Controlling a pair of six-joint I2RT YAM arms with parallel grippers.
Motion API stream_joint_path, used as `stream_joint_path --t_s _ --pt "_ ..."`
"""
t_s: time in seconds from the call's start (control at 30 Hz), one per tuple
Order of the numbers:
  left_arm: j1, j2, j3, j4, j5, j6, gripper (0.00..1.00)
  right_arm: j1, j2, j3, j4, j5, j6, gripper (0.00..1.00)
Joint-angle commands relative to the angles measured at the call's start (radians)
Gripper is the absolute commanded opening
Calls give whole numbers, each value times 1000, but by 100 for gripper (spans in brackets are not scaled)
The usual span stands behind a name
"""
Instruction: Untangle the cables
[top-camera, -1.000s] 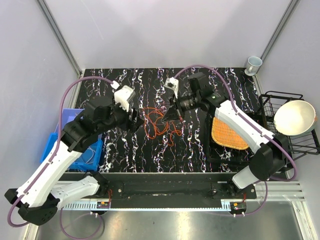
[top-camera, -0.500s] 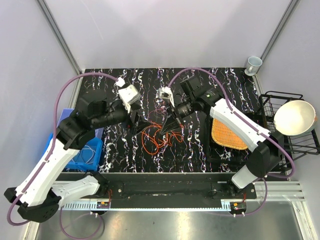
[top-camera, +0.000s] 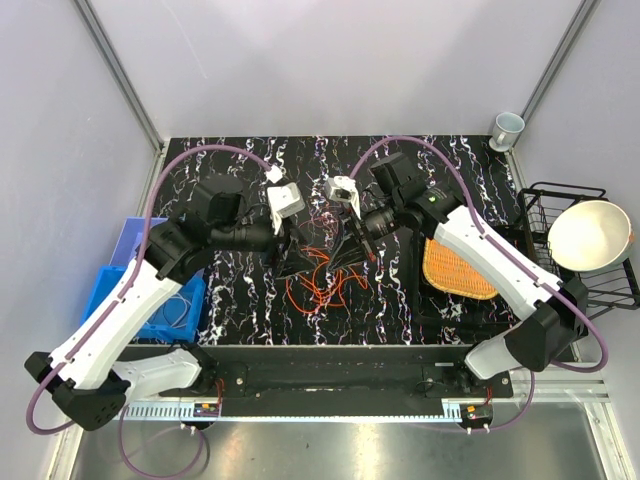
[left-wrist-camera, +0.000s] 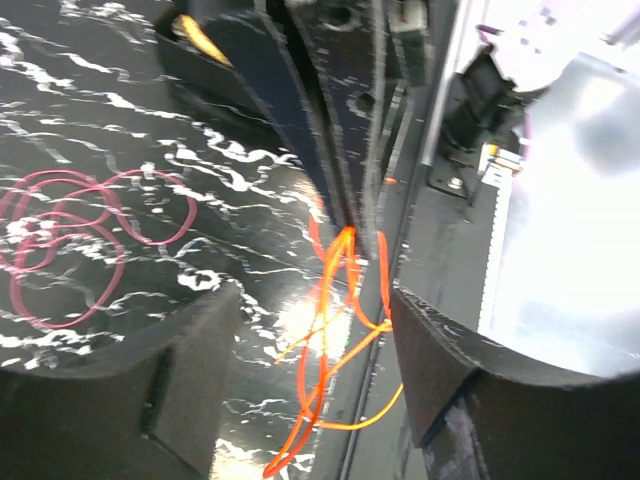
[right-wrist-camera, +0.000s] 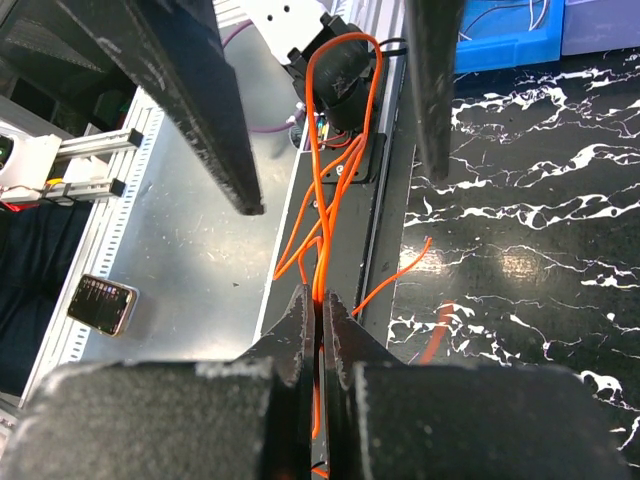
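Observation:
The cables are a bunch of thin orange wires (top-camera: 322, 281) hanging in loose loops over the middle of the black marbled table (top-camera: 450, 180). My right gripper (top-camera: 352, 243) is shut on their upper strands; in the right wrist view its jaws (right-wrist-camera: 320, 300) pinch the orange wires (right-wrist-camera: 335, 130). My left gripper (top-camera: 290, 252) is open just left of it. In the left wrist view its fingers (left-wrist-camera: 318, 370) stand either side of the hanging orange wires (left-wrist-camera: 335, 300) without touching them. A separate red-pink wire (left-wrist-camera: 70, 240) lies coiled on the table.
A blue bin (top-camera: 150, 290) with thin wires sits at the table's left edge. An orange woven mat (top-camera: 455, 270) lies on the right. A black wire rack (top-camera: 560, 195) holding a pale bowl (top-camera: 590, 235) stands beyond it. A cup (top-camera: 507, 128) is at the back right.
My left gripper has moved right, from beside the tangle to close against my right gripper, its open fingers now around the hanging orange wires. The right gripper has stayed shut and shifted slightly.

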Motion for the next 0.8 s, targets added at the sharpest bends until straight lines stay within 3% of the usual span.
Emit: stream_joint_path --t_s 0.0,0.47,0.57,0.63,0.77 --pt "-6 12 -26 46 110 -29 61 6 -32 -17 43 -17 12 0" --pt "-87 62 -45 52 66 -72 31 6 -74 -69 134 15 75 0" --pt "-103 73 -42 54 43 -75 17 4 -83 -75 146 20 82 0" --pt "-109 73 -40 54 26 -81 1 4 -86 -80 154 24 86 0" --pt "-116 70 -46 68 12 -90 0 6 -92 -89 166 29 93 0"
